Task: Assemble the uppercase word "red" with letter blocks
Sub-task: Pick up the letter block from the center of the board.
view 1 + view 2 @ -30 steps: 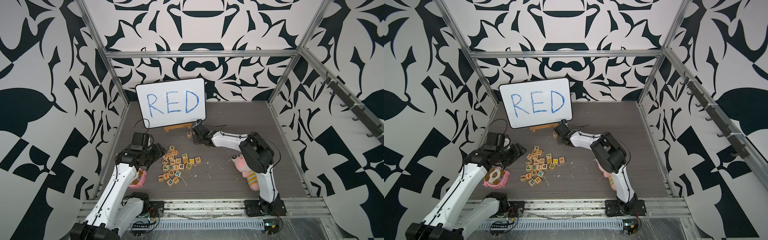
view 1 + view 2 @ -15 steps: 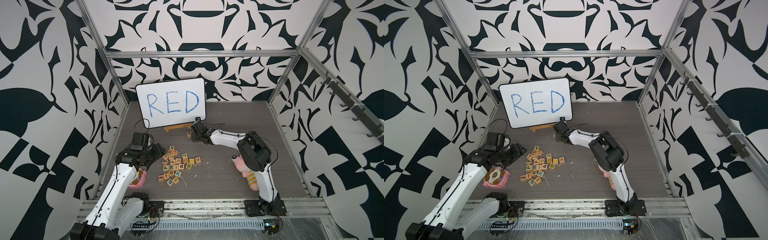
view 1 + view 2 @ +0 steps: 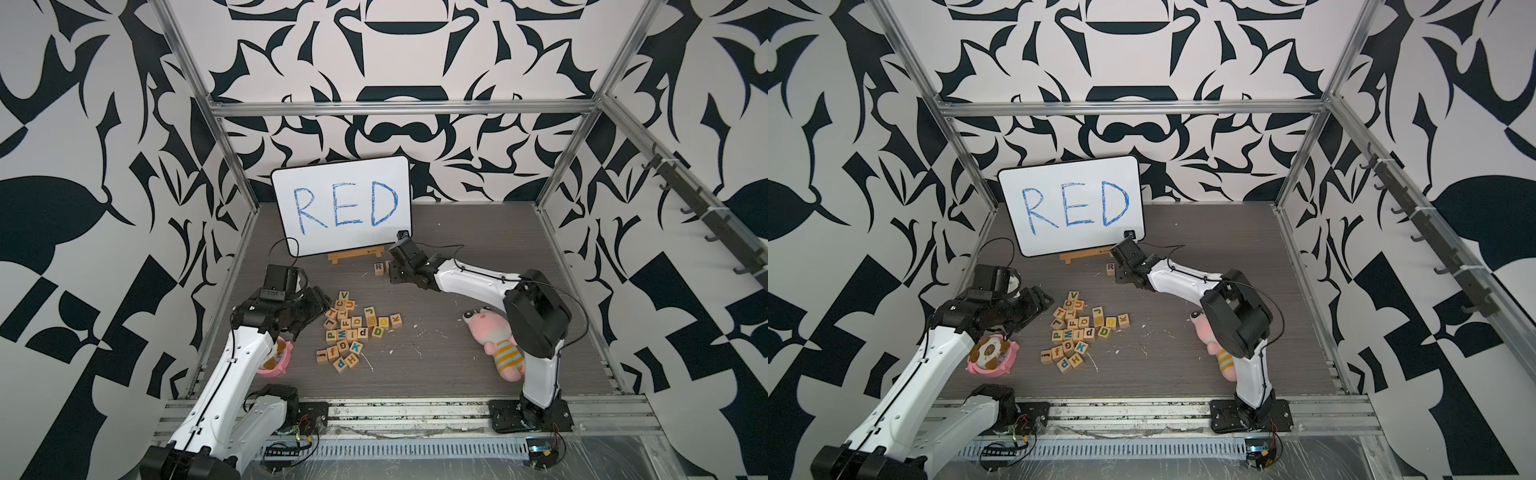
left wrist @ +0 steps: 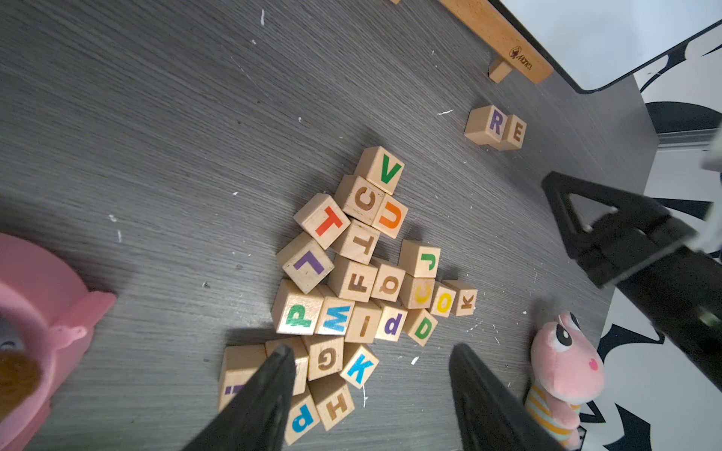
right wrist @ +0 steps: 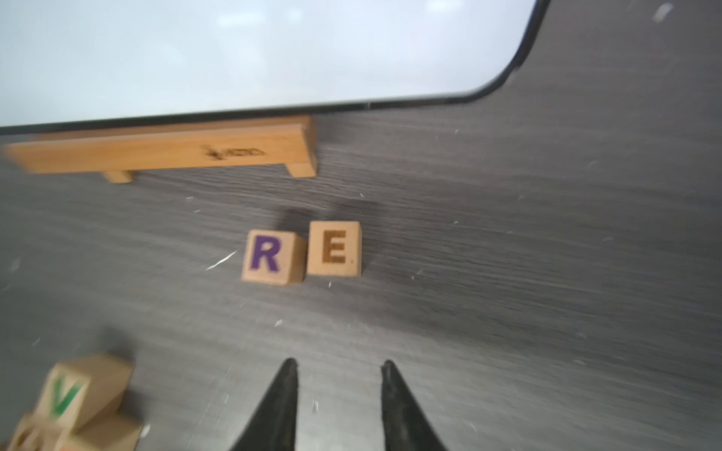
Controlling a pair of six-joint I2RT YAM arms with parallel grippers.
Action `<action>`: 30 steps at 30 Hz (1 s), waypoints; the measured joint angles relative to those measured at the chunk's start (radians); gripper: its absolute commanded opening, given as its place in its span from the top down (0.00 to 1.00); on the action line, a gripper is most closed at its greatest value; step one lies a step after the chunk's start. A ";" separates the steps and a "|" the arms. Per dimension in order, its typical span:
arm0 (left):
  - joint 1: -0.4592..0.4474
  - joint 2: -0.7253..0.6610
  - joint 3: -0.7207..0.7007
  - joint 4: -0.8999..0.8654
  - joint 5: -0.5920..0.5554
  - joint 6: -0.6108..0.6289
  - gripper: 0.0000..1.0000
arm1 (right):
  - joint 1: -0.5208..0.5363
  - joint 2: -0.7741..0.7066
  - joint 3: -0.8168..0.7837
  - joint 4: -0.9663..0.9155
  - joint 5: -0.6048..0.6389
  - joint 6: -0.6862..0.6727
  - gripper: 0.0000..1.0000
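1. Overhead, in both top views, you see R (image 3: 378,268) on the table (image 3: 457,232), just in front of the stand (image 3: 356,254) under the board (image 3: 340,208). E beside it is mostly hidden by the right gripper (image 3: 394,274), which hangs over that spot. The pile (image 3: 353,328) lies well apart, nearer the front, with green D (image 3: 377,331) on its right edge. The left gripper (image 3: 322,305) hovers at the pile's left edge. You have bare table between the pile and the plush (image 3: 494,336), and a wide bare stretch right of the right gripper.
2. From the left wrist, the left gripper (image 4: 371,349) is spread with nothing between its fingers (image 4: 269,394), which hang over the nearest blocks of the pile. R (image 4: 495,122) and E (image 4: 516,132) touch side by side near the stand's foot. D (image 4: 423,327) touches lowercase d (image 4: 392,324) and faces open table toward the plush. A bare strip separates V (image 4: 385,170), the pile's tip, from R.
3. From the right wrist, slightly blurred, the right gripper (image 5: 338,362) is spread and empty, its fingers (image 5: 281,402) stopping short of the pair. R (image 5: 267,255) and E (image 5: 334,248) sit side by side, their edges not quite flush. You have bare table beyond E on the side away from R, and a clear strip between the pair and the stand.
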 measured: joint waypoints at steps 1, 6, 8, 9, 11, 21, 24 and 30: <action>0.000 0.000 0.000 0.000 0.000 0.000 0.33 | 0.012 -0.040 -0.015 -0.013 0.004 0.009 0.50; 0.000 0.000 0.000 0.000 0.003 0.000 0.33 | 0.137 -0.245 -0.070 -0.115 0.068 0.081 0.42; 0.000 0.000 0.000 0.000 0.004 0.000 0.33 | 0.198 -0.303 -0.089 -0.150 0.105 0.124 0.41; 0.000 0.000 0.000 0.000 0.004 0.000 0.33 | 0.232 -0.328 -0.098 -0.168 0.126 0.154 0.41; 0.000 0.000 0.000 0.000 0.005 0.000 0.33 | 0.294 -0.359 -0.111 -0.200 0.160 0.211 0.40; 0.000 0.000 0.000 0.000 0.016 0.000 0.33 | 0.494 -0.247 -0.127 -0.237 0.258 0.529 0.40; 0.000 0.000 0.000 0.000 0.019 0.000 0.33 | 0.510 -0.174 -0.128 -0.225 0.256 0.603 0.40; 0.000 0.000 0.000 0.000 0.022 0.000 0.33 | 0.526 -0.043 -0.126 -0.220 0.254 0.706 0.44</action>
